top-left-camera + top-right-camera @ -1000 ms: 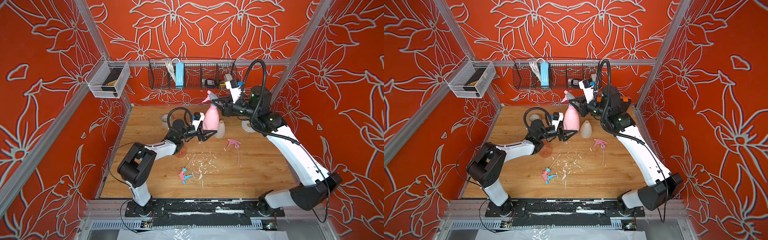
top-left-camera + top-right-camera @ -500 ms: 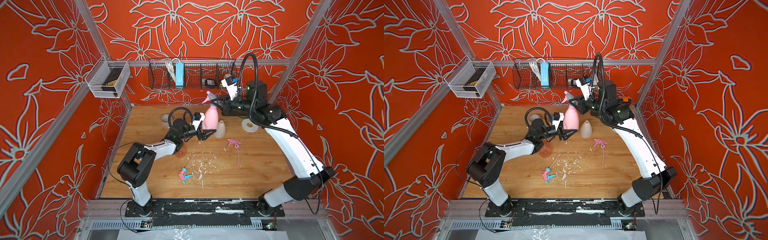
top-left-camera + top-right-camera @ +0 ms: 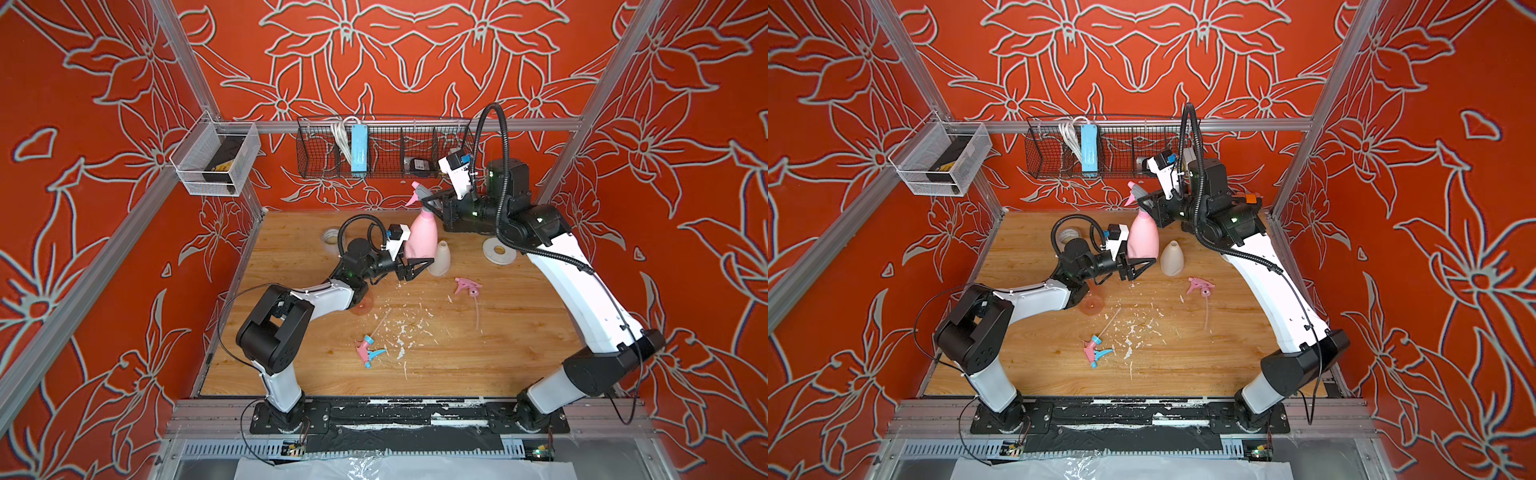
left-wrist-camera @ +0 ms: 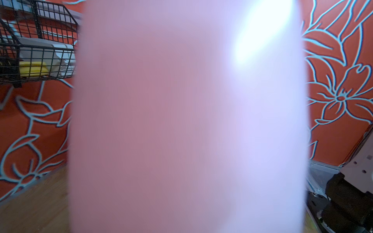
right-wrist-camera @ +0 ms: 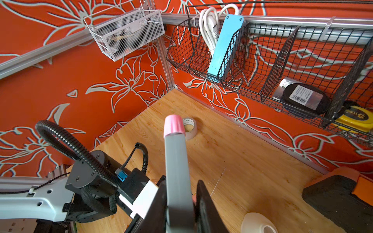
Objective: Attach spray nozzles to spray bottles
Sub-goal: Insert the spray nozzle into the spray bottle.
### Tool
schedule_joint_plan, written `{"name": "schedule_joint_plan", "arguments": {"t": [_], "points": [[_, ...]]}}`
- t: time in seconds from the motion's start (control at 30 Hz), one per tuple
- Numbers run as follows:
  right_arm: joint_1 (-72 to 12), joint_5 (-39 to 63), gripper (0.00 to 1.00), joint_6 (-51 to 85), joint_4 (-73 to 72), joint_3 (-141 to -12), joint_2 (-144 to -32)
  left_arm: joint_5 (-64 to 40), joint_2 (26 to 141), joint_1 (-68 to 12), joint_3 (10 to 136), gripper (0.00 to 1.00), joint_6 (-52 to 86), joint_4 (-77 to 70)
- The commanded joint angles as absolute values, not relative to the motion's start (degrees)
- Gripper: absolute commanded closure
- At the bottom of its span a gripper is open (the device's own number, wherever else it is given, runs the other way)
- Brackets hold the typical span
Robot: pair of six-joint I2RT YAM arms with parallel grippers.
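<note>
Right tool (image 3: pixel 432 203), both top views: pinched almost shut on the grey-topped nozzle (image 3: pixel 419 192), directly over the neck of the pink bottle (image 3: pixel 422 232). Reads as seating or twisting the head onto the neck; cannot tell whether the collar is home. Side-on approach, presumably to keep the head upright over the opening. Arm at long reach: elbow low near the front of the bench (image 3: pixel 498 353), long link climbing toward the back wall, wrist bent to bring the tool in sideways.

Left tool (image 3: pixel 428 262): partly closed round the low body of the same bottle, near finger across its base, far finger hidden behind. Probably a brace against the twist. Arm low and folded, forearm close over the bench.

Not yet paired: white bottle (image 3: pixel 439 259) upright just beside the pink one; all-pink nozzle (image 3: pixel 465 286) and pink-and-blue nozzle (image 3: pixel 368 349) lying loose nearer the front; orange-pink bottle (image 3: pixel 363 305) half hidden under the left forearm.

Left wrist view: pink bottle (image 4: pixel 181 121) fills the middle, blurred, very close. No fingers in shot; fits a deep, centred hold.

Right wrist view: grey-topped nozzle (image 5: pixel 175 167) squeezed between both black fingers (image 5: pixel 205 205), pink spout aimed past a tape roll (image 5: pixel 189 127). Left arm's wrist close alongside, so both tools on one bottle.
</note>
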State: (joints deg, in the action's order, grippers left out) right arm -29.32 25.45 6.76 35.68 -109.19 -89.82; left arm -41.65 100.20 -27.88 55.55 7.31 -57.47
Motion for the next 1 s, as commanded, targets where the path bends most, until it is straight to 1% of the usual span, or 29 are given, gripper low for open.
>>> {"name": "schedule_joint_plan", "arguments": {"t": [0.0, 0.13, 0.27, 0.4, 0.57, 0.7, 0.77, 0.97], "points": [[-30.6, 22.2, 1.0, 5.4, 48.3, -110.2, -92.3, -38.2, 99.5, -27.5, 59.0, 0.52, 8.7, -66.3], [-30.8, 21.1, 1.0, 5.5, 48.0, -109.9, -91.8, -37.9, 99.7, -27.5, 58.2, 0.52, 9.5, -67.7], [-30.9, 22.0, 0.87, 6.1, 47.6, -110.2, -91.6, -38.1, 99.9, -27.5, 58.2, 0.52, 9.6, -67.9], [-30.9, 21.8, 0.84, 6.7, 47.6, -111.2, -91.6, -38.2, 100.0, -27.5, 58.0, 0.52, 8.9, -67.1], [-30.9, 22.1, 0.83, 8.3, 47.0, -111.8, -91.8, -38.9, 100.1, -27.7, 58.0, 0.52, 7.8, -66.1], [-30.9, 22.7, 0.78, 8.5, 47.1, -112.7, -92.0, -38.7, 100.2, -27.8, 57.9, 0.52, 6.4, -65.3], [-30.9, 22.6, 0.73, 8.5, 47.3, -113.2, -92.1, -38.7, 100.5, -27.8, 58.1, 0.52, 6.4, -65.2], [-30.9, 22.7, 0.66, 8.5, 48.1, -114.2, -92.2, -39.1, 100.9, -27.9, 58.6, 0.52, 6.6, -65.0]]}}
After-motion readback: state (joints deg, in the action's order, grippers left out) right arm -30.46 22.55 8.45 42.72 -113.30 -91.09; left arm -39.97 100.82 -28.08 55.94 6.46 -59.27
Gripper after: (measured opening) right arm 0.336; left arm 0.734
